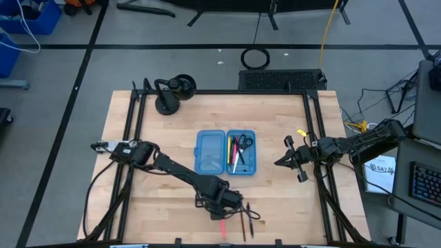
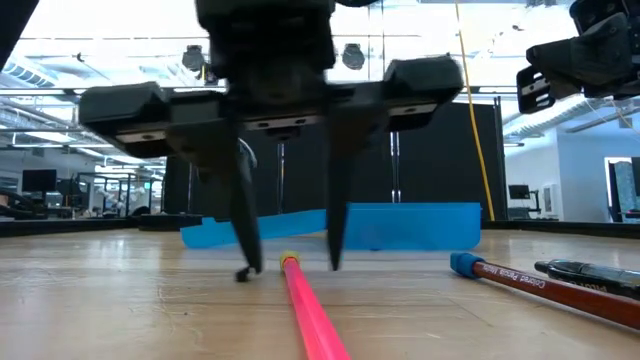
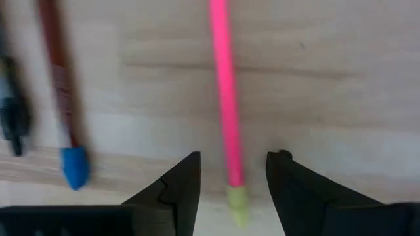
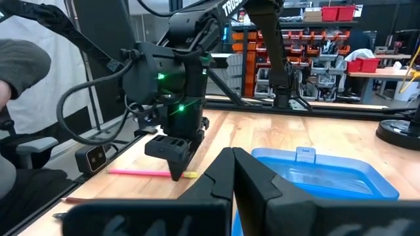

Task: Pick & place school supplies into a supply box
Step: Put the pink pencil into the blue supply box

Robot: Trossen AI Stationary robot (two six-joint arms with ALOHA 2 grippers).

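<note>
A slim pink marker (image 3: 223, 85) with a yellowish end (image 3: 237, 196) lies flat on the wooden table near its near edge. My left gripper (image 3: 233, 157) points down over that end and is open. One fingertip stands on each side of it at table height (image 2: 290, 265), apart from it. The blue supply box (image 1: 226, 153) lies open at the table's middle, with scissors, a yellow pencil and markers in its right half (image 1: 240, 151). My right gripper (image 1: 279, 162) hangs level and shut at the table's right, holding nothing.
A red-brown pencil with a blue end (image 3: 62, 98) and a dark pen (image 2: 590, 270) lie on the table just right of the pink marker. A black stand (image 1: 172, 93) sits at the far left corner. A person (image 4: 20, 72) is beyond the table's edge.
</note>
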